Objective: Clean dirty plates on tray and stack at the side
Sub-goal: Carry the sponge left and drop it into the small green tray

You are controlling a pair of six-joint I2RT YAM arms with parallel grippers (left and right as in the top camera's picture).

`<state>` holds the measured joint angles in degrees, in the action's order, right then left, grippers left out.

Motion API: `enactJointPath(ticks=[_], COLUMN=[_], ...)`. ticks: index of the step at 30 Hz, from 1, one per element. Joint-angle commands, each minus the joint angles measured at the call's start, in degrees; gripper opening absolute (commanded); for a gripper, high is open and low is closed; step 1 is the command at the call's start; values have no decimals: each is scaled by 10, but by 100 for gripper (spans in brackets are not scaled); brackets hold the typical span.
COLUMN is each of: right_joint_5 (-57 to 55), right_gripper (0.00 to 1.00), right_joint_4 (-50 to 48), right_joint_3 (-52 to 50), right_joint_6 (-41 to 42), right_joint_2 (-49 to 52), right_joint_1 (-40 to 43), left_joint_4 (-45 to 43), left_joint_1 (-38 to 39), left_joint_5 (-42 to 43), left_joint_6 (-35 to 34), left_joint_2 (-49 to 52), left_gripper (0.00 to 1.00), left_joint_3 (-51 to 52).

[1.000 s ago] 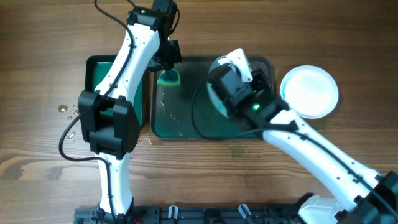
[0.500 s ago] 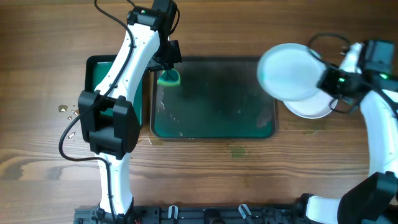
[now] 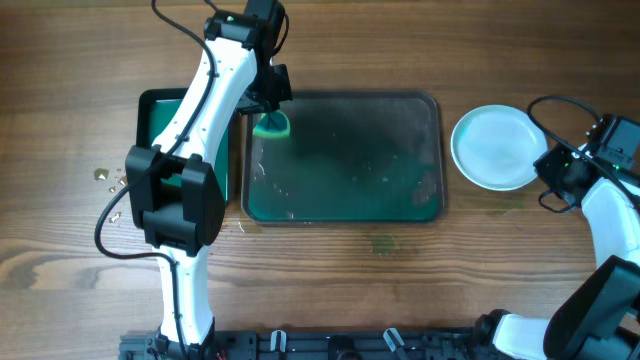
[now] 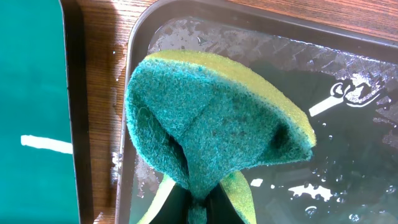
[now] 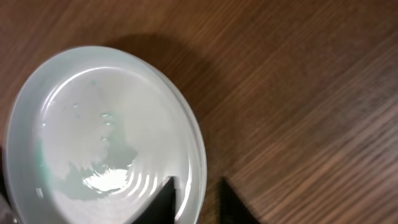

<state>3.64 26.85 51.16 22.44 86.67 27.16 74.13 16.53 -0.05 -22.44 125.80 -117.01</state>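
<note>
A stack of white plates (image 3: 497, 147) lies on the wood to the right of the tray (image 3: 400, 110). The top plate (image 5: 106, 124) is wet, with a faint teal tint at its left edge. My right gripper (image 3: 553, 168) is at the stack's right edge. In the right wrist view its fingers (image 5: 197, 183) stand apart on either side of the rim, open. The large dark-green tray holds no plates, only water. My left gripper (image 3: 268, 112) is shut on a green and yellow sponge (image 3: 271, 125) over the tray's far left corner. The sponge (image 4: 211, 124) is folded between the fingers (image 4: 202, 208).
A smaller green tray (image 3: 160, 120) lies left of the large one, partly under my left arm; it also shows in the left wrist view (image 4: 31, 74). Small drops of water lie on the wood at the left. A faint stain (image 3: 380, 243) marks the wood in front of the large tray.
My right gripper carried a plate from over the tray to the right, set it on the plate at the side, and let go. My left arm and the sponge have not moved.
</note>
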Motion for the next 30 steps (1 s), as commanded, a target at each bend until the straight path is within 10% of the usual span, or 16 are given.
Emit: enactJointPath(ticks=[1,8,16,30], right_joint_5=[65,96,94,82], right_gripper=[36,50,62,64], right_joint_4=[-8,80,99,101], right_joint_3=[-2,70,101,101], right_joint_6=[0,-35,-46,-60], right_joint_2=[1,1,1,1], right_joint_1=[-4,-89,-210,-223], left_joint_4=[-2,21,60,-60], left_joint_1=[-2,-47,-144,-203], left_joint_5=[5,3,2,2], left_joint_6=[-5,31,237,237], left_joint_2=[-3,-19,-31,-30], left_gripper=[4,4,4,4], left_joint_3=[-12,-12,3,162])
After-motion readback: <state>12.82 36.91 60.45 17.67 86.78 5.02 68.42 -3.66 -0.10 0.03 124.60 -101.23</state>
